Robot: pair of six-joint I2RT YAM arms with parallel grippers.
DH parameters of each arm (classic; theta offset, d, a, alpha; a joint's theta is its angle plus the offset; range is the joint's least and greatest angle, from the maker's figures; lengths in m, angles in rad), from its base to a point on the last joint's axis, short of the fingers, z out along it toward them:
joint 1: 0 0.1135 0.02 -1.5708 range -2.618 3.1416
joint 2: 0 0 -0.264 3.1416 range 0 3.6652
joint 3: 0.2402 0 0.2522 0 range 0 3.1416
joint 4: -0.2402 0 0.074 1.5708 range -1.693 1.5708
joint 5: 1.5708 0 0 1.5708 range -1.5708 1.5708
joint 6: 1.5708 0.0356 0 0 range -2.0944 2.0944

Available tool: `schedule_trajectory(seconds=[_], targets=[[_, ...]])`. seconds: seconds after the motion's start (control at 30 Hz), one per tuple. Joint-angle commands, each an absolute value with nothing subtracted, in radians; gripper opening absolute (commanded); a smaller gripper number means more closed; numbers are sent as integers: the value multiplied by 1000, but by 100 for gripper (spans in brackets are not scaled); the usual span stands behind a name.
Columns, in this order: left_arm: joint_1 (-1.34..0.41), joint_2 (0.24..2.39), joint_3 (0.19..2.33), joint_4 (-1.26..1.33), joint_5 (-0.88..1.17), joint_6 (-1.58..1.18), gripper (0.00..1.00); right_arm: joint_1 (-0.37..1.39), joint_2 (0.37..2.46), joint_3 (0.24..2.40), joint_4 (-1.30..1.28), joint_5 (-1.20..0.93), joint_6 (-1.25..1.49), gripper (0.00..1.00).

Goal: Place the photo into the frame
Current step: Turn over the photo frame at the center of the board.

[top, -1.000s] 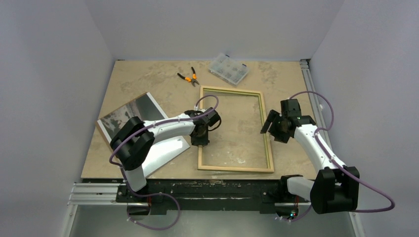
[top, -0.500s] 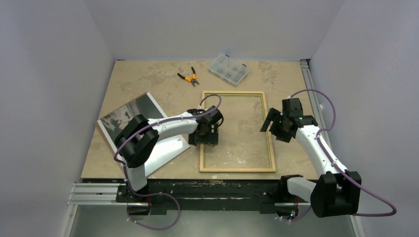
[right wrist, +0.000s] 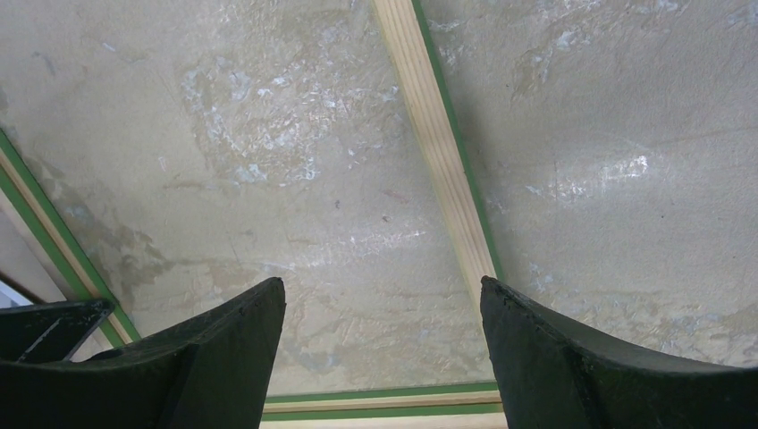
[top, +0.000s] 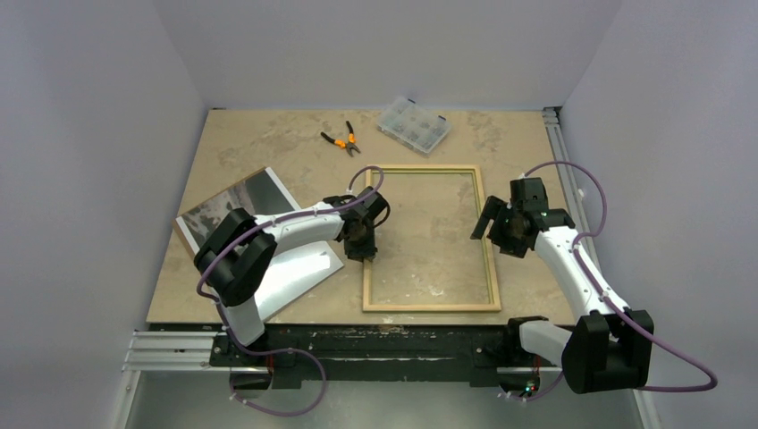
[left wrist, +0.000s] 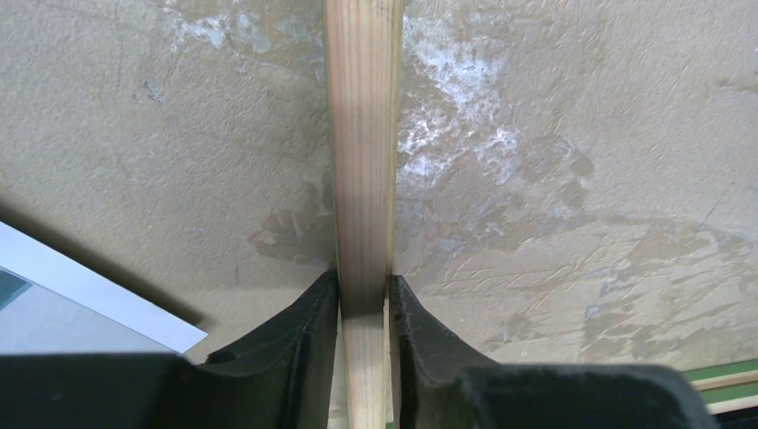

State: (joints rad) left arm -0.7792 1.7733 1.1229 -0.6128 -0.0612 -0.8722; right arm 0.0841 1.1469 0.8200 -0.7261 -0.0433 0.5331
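Note:
The frame lies flat at the table's middle, pale wood back up, green edges showing in the right wrist view. My left gripper is shut on the frame's left rail, one finger on each side of it. The photo lies picture side up at the left, partly under my left arm; its white corner shows in the left wrist view. My right gripper is open and empty, hovering over the frame's right rail, its fingertips wide apart.
Orange-handled pliers and a clear plastic parts box lie at the back of the table. Walls close in on both sides. A metal rail runs along the table's right edge.
My left gripper has shifted the frame: it swung slightly to lie straighter and a little farther right. My left gripper ended on the rail. The right arm barely moved.

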Motion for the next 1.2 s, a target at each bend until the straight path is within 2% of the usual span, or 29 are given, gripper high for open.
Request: schedule_trajectory(seconds=[0.0, 0.17, 0.47, 0.57, 0.7, 0.8, 0.87, 0.97, 1.17], targets=[[-779, 1790, 1107, -543, -8, -882, 19, 87, 1140, 831, -727, -40, 520, 79], [-781, 1812, 1110, -493, 47, -905, 9, 87, 1137, 837, -732, -41, 520, 78], [-790, 1839, 1128, -457, 87, -920, 9, 87, 1132, 841, -732, -53, 524, 78], [-791, 1836, 1129, -453, 93, -920, 19, 87, 1130, 842, -732, -59, 526, 79], [-790, 1790, 1121, -451, 87, -905, 47, 88, 1114, 844, -732, -67, 525, 79], [-790, 1710, 1094, -424, 70, -892, 69, 87, 1096, 841, -732, -70, 522, 84], [-789, 1648, 1075, -415, 53, -883, 79, 87, 1082, 838, -733, -73, 519, 88], [-787, 1546, 1035, -392, 23, -873, 86, 87, 1055, 828, -726, -90, 516, 93], [-769, 1317, 945, -348, -22, -857, 86, 89, 1024, 810, -707, -151, 516, 96]])
